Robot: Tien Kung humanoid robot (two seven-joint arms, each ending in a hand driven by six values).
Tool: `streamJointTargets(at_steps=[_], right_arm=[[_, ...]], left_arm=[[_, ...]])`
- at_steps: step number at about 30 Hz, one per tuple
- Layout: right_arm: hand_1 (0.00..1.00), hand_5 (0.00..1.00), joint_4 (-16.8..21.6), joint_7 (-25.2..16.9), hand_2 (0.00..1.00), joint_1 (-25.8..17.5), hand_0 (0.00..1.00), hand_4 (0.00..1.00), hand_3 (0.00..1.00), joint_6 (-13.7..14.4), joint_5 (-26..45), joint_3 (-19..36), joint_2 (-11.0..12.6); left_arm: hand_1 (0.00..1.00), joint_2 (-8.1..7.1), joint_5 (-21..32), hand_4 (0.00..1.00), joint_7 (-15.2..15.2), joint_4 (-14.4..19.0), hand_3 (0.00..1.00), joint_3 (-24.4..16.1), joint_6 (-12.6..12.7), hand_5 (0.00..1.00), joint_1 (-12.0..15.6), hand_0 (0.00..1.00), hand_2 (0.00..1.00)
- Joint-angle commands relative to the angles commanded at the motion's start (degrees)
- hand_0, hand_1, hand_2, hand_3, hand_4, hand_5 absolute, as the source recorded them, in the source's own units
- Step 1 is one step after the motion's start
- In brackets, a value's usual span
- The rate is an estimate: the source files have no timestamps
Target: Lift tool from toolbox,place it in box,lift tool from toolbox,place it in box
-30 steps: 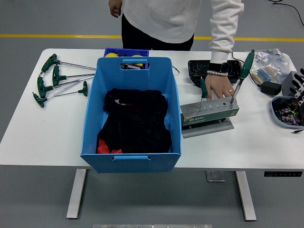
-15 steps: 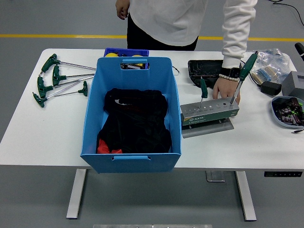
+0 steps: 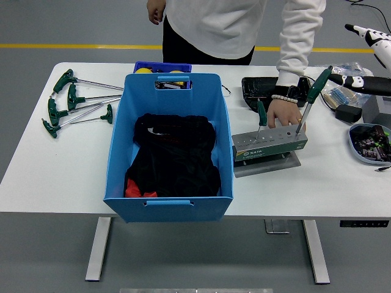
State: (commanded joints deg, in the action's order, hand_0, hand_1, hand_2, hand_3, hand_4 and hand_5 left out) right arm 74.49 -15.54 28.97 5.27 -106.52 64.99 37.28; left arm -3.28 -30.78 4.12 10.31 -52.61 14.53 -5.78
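Fingers (image 3: 357,28) of right hand (image 3: 369,35) spread, above clutter, person's hand (image 3: 285,112) behind toolbox (image 3: 269,146)

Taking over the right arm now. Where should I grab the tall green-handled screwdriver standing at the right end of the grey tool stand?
Grip the tall screwdriver by its green handle, the thick top part, which leans up and to the right, clear above the tool stand. Come from the right. The person's hand rests just behind the stand to the left, so that side is probably too crowded. Then pull along the shaft's tilt.
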Motion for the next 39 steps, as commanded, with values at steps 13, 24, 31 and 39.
streamJointTargets(at_steps=[13, 24, 31, 39], right_arm=[[0.998, 0.637, -4.36, -2.55, 0.988, 8.51, 0.998, 0.998, 0.998, 1.95, -1.54, -14.9, 2.99], [0.998, 0.605, -13.75, -3.22, 0.976, 16.44, 0.998, 0.998, 0.998, 1.57, 0.71, -25.38, -0.51], [0.873, 0.596, -21.38, -3.67, 0.818, 22.07, 0.998, 0.998, 0.911, 1.86, 1.93, -31.42, -3.77], [0.787, 0.598, -29.26, -4.34, 0.711, 27.14, 0.968, 0.998, 0.823, 2.2, 3.67, -37.96, -6.72]], left_arm=[[0.727, 0.03, 0.23, 0.724, 0.11, 0.0, 0.773, 0.42, 0.02, 0.617, -0.13, 0.744, 0.798], [0.727, 0.11, 0.85, 0.728, 0.12, 0.0, 0.774, 0.96, 0.13, 0.616, -0.25, 0.744, 0.798], [0.727, 0.13, 0.76, 0.728, 0.25, 0.0, 0.774, 0.98, 0.23, 0.612, -0.28, 0.745, 0.8], [0.728, 0.11, 0.69, 0.729, 0.29, 0.0, 0.774, 1.07, 0.27, 0.612, -0.31, 0.745, 0.799]])
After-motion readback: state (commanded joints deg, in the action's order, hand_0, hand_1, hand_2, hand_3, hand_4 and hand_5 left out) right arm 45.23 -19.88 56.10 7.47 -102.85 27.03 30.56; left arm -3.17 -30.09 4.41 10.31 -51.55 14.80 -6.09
